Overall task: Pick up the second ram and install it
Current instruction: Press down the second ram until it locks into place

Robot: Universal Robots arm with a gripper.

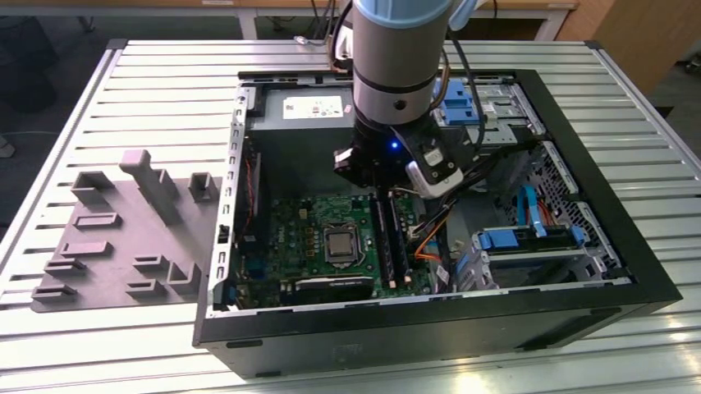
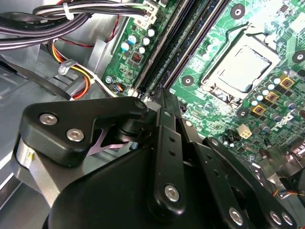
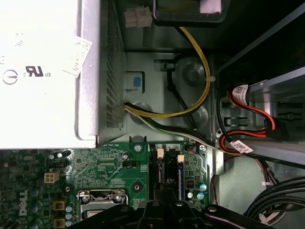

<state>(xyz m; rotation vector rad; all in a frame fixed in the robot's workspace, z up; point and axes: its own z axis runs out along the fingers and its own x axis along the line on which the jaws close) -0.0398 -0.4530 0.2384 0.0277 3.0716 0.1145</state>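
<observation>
Now the black metal gripper (image 2: 162,102) hangs just above the green motherboard's (image 2: 224,28) long black slot rails (image 2: 164,52); its fingers look closed, perhaps pinching the thin dark second ram

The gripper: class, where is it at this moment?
In the exterior view the gripper is inside the open computer case, over the memory slots, at the exterior view's right of the processor socket.
</observation>
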